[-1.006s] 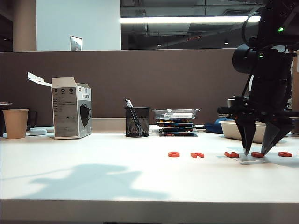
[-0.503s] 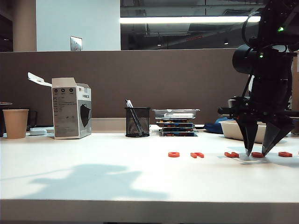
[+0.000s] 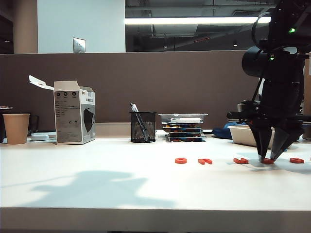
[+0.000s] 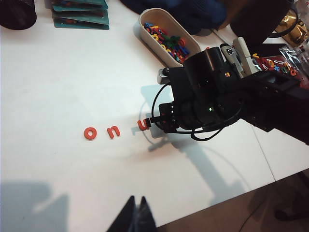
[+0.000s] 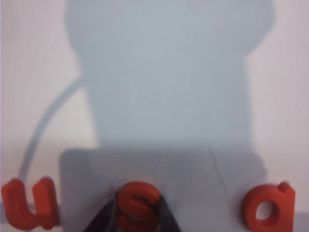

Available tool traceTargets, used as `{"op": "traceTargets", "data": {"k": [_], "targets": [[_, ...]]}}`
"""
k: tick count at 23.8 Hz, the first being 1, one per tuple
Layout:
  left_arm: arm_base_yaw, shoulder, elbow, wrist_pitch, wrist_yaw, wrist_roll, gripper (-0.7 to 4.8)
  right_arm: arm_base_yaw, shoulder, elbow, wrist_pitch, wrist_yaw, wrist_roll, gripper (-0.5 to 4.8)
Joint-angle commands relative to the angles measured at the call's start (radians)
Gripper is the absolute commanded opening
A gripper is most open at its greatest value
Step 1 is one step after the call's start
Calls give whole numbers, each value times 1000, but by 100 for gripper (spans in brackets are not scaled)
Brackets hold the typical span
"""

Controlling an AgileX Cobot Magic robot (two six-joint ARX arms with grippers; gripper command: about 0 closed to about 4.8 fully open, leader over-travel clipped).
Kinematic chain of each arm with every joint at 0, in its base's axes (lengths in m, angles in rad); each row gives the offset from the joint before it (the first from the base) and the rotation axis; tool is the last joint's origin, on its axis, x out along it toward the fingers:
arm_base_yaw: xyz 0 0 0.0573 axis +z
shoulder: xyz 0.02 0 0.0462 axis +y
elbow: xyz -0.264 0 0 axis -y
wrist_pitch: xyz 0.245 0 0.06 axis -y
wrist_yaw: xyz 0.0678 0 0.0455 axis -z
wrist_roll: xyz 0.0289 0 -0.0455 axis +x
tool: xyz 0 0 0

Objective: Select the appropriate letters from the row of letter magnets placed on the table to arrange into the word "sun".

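The right arm is matte black with a round joint housing, a green light, looped black cables, and 2 tapered dark fingers.

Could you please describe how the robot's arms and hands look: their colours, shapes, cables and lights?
The right arm is matte black with bulky cylindrical joints, thin black cables looping beside it and small green indicator lights. Its right hand has two dark wedge-shaped fingers tapering to points. Of the left hand, only two dark pointed fingertips show, in the left wrist view.
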State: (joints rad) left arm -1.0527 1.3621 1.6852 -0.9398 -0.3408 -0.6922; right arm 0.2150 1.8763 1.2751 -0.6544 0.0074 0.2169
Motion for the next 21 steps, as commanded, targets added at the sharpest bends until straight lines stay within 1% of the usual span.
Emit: {"op": "traceTargets", "data": {"k": [1, 5, 8, 21], "targets": [[-2, -2, 4, 6, -3, 4, -5, 2, 2, 2, -3, 2, 4, 102], [-2, -2, 4, 6, -3, 4, -5, 2, 2, 2, -1, 2, 3, 101], [-2, -2, 4, 6, -3, 4, -5, 2, 2, 2, 1, 2, 3, 84], [-2, -2, 4, 6, -3, 4, -5, 2, 1, 2, 3, -2, 3, 85]]}}
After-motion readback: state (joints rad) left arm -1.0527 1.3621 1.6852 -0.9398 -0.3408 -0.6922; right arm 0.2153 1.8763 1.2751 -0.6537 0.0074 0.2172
